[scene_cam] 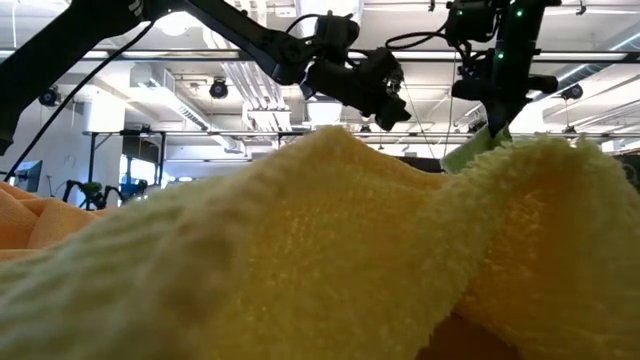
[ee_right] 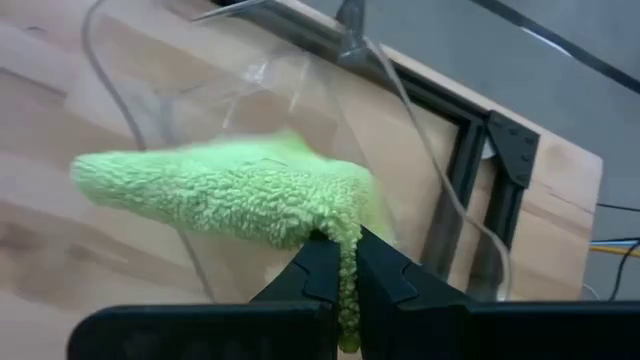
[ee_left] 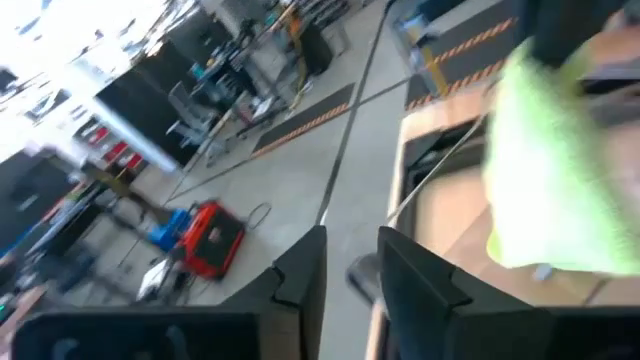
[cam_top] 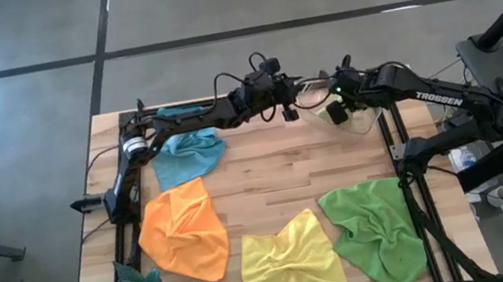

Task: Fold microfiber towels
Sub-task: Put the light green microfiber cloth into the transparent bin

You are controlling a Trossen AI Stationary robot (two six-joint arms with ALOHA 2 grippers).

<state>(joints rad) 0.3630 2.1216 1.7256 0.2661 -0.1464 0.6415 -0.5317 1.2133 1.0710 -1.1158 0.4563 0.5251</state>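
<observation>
Lime-green microfiber is pinched in the right end effector (ee_right: 345,275), whose fingers are clamped together on an edge of the lime green towel (ee_right: 230,195); the cloth drapes out ahead of those fingers in a folded wedge, lifted off the wooden worktop (cam_top: 267,174) near its far rail; the left end effector (ee_left: 350,275) stands just beside it with its fingers slightly apart and nothing visibly between them, the same towel hanging ahead of it and to one side, not touching. Judging by this, the step in hand is the folding of this one towel held aloft between the two arms, with the left side seemingly let go; the next move probably calls for laying the cloth down flat without the fold slipping, or for the left end effector to take a fresh corner. Well apart from both end effectors lie the blue towel, near the far edge, and, toward the near edge, the orange towel (cam_top: 185,230), the yellow towel (cam_top: 292,258) and the darker green towel (cam_top: 377,232), all spread and rumpled, none of them neatly folded as far as I can judge.
</observation>
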